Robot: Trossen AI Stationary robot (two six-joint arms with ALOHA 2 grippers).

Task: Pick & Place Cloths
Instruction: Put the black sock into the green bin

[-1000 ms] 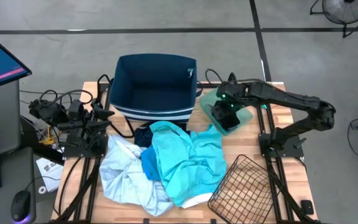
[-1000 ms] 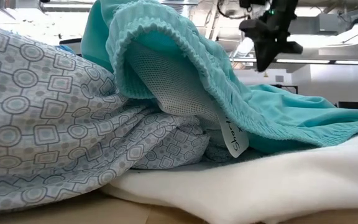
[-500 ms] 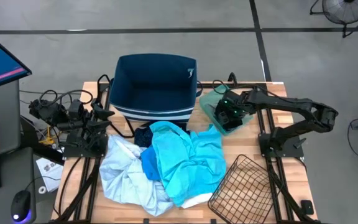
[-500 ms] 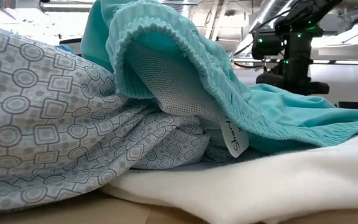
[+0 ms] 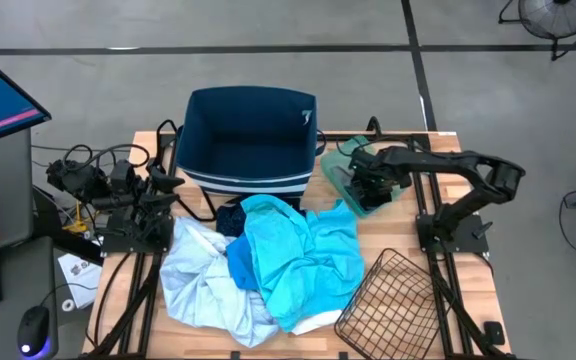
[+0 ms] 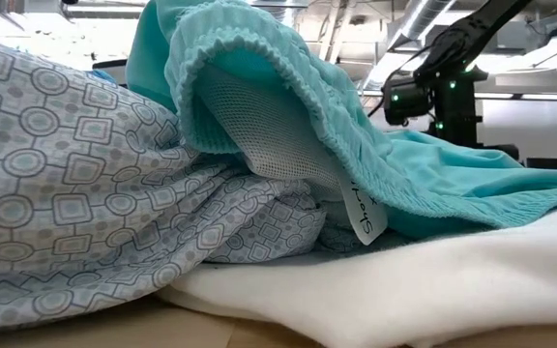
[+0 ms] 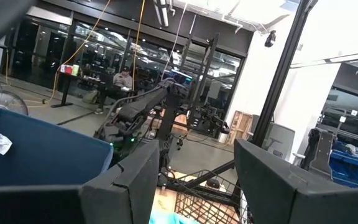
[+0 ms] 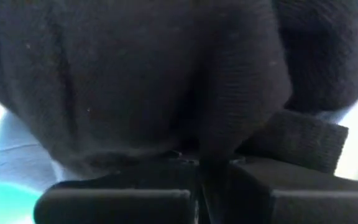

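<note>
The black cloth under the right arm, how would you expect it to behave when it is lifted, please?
The black cloth lies bunched in soft folds, so it will probably droop and unfold rather than hold shape. Its knit looks thick, so perhaps fairly heavy for a cloth. The right hand is shut down on the fabric; a pinch may slip.

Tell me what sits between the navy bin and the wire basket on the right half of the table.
In the high view, between the navy bin and the wire basket lies a black cloth in a pale green tray, with the right gripper down on the black cloth, shut.
</note>
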